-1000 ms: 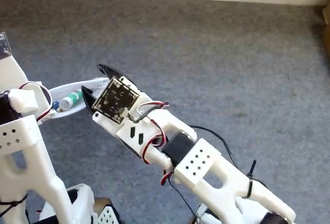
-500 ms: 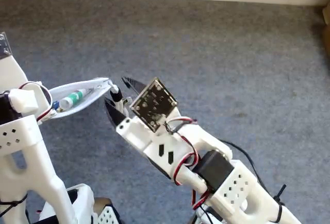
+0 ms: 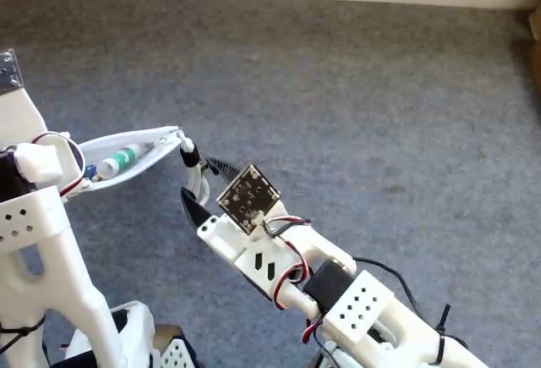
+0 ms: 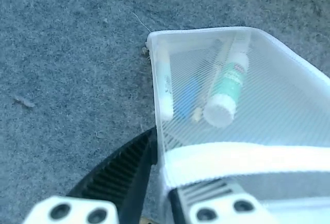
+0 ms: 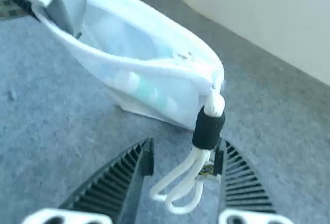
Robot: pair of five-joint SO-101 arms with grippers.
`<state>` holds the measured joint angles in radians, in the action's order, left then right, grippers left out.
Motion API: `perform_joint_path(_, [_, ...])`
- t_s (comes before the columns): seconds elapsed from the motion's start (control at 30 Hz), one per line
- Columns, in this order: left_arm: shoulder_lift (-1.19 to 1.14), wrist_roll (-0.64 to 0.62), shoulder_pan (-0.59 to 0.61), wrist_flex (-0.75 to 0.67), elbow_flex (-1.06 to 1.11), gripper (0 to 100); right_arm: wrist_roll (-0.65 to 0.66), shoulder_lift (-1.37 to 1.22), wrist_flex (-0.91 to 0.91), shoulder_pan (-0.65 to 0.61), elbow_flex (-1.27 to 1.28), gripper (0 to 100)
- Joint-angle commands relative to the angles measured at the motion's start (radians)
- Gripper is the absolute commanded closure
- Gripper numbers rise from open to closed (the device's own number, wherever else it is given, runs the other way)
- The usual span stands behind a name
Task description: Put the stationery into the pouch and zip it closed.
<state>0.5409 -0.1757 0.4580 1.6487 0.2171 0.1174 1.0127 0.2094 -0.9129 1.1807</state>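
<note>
Our jaws are doing two different jobs. The right gripper [image 5: 184, 144] is standing spread, with the zip pull [image 5: 207, 126] hanging loose between its fingers, while the left gripper [image 4: 164, 165] is pinching one end of the pouch [image 4: 289, 105] through its wall. We are holding that end, we judge, so the pouch is anchored and lifted into a taut line. Any tug on the zip then has something to work against.

The pouch is hanging between the two arms, just over the grey carpet [image 3: 338, 72]. Its far corner is pointing at the right gripper. Inside it we are seeing a green-and-white tube [image 4: 227, 87], a blue pen [image 4: 188, 98] and a white pen [image 4: 165, 87], lying side by side against the mesh.

The slider is sitting at the end nearest the right gripper, and the teeth are looking parted along the top. We are therefore judging the zip to be still open. We cannot tell whether the pull's black sleeve is brushing one finger.

Nothing else is lying on the carpet nearby. The only crowding is the white cord loop [image 5: 178, 190] dangling low between the open fingers, where it could be snagging as we move.
</note>
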Motion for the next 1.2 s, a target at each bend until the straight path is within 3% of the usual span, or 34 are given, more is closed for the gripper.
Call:
perform_joint_path(0.0, [0.001,0.008,-0.018,-0.011,-0.008,99,-0.011,0.013,-0.079,-0.001,-0.012,81.7])
perform_joint_path(0.3, [0.001,0.008,-0.013,-0.009,-0.007,99,-0.011,-0.275,-0.168,0.005,-0.096,81.7])
perform_joint_path(1.17, [0.001,0.009,-0.013,-0.009,-0.007,99,-0.012,-0.294,-0.318,0.056,-0.119,81.8])
